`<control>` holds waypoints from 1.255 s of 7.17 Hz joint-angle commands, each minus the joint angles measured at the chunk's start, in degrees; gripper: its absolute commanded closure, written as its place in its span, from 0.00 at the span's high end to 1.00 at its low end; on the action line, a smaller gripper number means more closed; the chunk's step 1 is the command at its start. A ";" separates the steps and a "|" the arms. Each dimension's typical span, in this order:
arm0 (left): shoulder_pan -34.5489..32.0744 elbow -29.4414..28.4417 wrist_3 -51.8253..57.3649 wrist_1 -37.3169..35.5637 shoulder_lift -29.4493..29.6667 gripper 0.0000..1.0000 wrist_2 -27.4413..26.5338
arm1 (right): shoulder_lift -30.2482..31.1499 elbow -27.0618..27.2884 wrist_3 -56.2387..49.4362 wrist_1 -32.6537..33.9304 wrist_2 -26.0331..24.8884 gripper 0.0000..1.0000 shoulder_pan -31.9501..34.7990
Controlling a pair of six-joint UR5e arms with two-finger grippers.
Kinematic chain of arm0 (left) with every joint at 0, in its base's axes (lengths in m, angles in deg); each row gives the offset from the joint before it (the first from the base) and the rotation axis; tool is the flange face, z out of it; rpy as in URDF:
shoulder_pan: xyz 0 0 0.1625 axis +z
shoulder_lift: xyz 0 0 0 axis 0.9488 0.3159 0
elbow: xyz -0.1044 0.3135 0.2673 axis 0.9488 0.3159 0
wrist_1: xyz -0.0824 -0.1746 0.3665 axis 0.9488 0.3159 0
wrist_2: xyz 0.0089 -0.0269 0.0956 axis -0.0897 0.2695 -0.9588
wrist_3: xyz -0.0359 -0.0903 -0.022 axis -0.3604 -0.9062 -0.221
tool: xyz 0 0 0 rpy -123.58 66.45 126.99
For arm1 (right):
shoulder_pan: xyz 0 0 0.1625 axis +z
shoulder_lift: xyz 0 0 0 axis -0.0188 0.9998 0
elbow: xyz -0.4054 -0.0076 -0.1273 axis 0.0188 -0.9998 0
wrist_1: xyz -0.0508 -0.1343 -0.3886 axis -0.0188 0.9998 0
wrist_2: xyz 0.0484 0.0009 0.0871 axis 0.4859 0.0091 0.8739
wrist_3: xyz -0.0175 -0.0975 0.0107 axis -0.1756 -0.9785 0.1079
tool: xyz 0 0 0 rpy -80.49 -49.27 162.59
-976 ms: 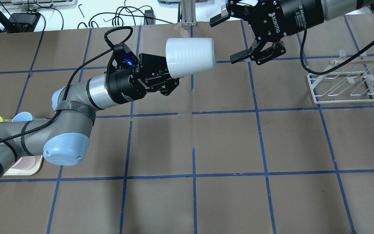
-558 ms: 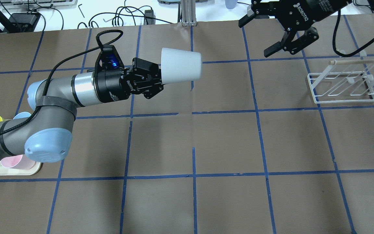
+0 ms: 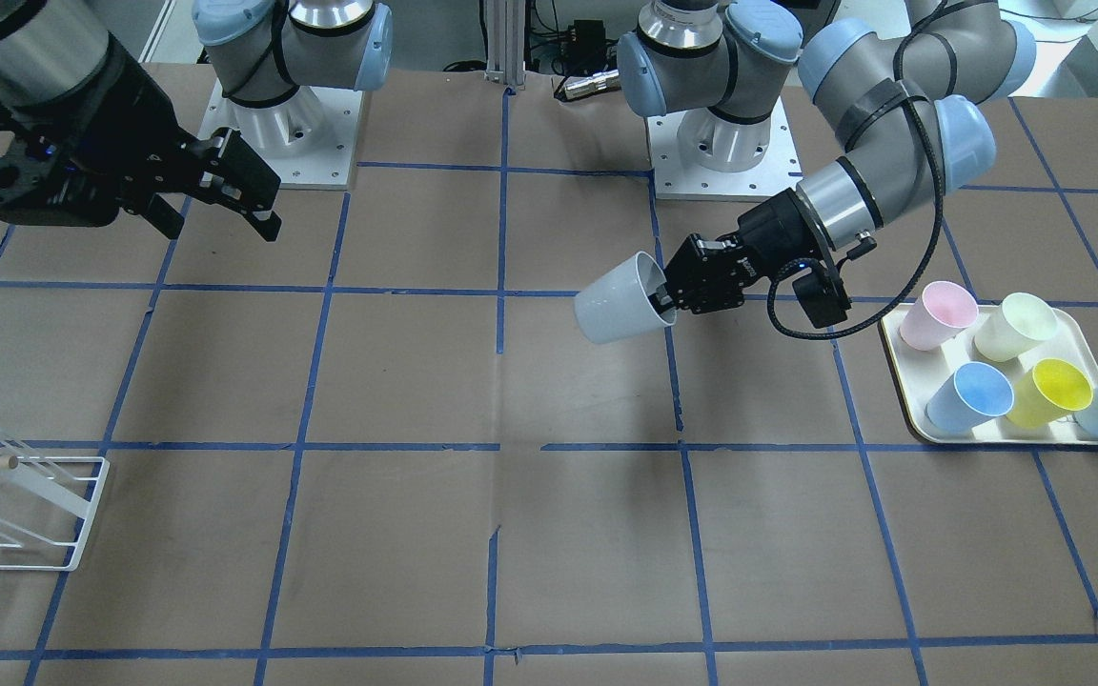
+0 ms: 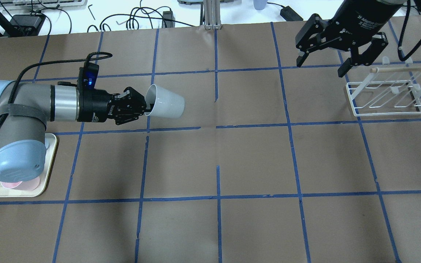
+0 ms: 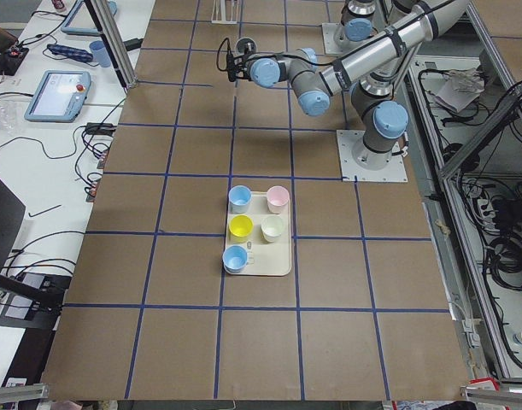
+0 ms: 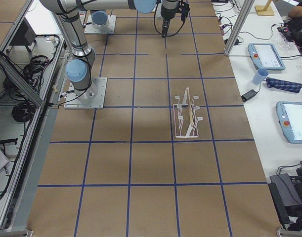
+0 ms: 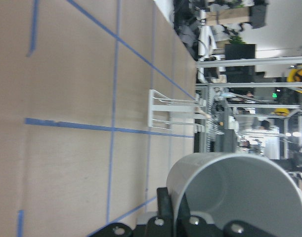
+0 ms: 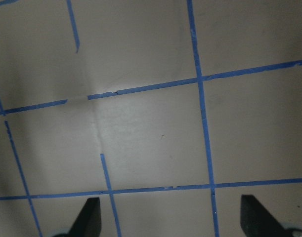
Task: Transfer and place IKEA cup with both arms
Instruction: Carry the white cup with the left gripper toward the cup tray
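The white IKEA cup hangs on its side above the table, mouth towards my left arm, base pointing to the table's middle. My left gripper is shut on its rim; the front view shows the same grip on the cup. The left wrist view looks into the cup. My right gripper is open and empty, high over the far right of the table, next to the rack. It also shows in the front view and in the right wrist view.
A white wire rack with a wooden rod stands at the right; it also shows in the front view. A cream tray at my left holds a pink cup, a pale green, a yellow and light blue ones.
My left arm has drawn back to the left and lower with the cup, which has tilted mouth-up towards the camera. My right gripper has moved right, towards the rack, still open.
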 commanded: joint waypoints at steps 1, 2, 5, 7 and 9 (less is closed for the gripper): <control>0.60 -2.69 0.81 1.92 -3.74 0.00 -24.10 | 0.48 4.29 3.19 7.38 -10.10 1.00 5.06; 0.60 -4.44 4.73 5.77 -5.41 0.00 -34.56 | 0.84 5.10 2.67 9.24 -11.01 1.00 5.34; 11.79 -15.15 25.61 23.24 -7.18 0.00 -43.98 | 0.76 3.80 1.44 14.07 -10.76 1.00 5.25; 26.55 -16.85 44.04 26.38 -6.31 0.00 -43.98 | 0.49 3.35 1.44 13.92 -10.15 1.00 5.25; 35.46 -17.11 58.14 24.20 -3.77 0.00 -43.98 | 0.49 2.39 1.52 13.65 -10.06 1.00 5.08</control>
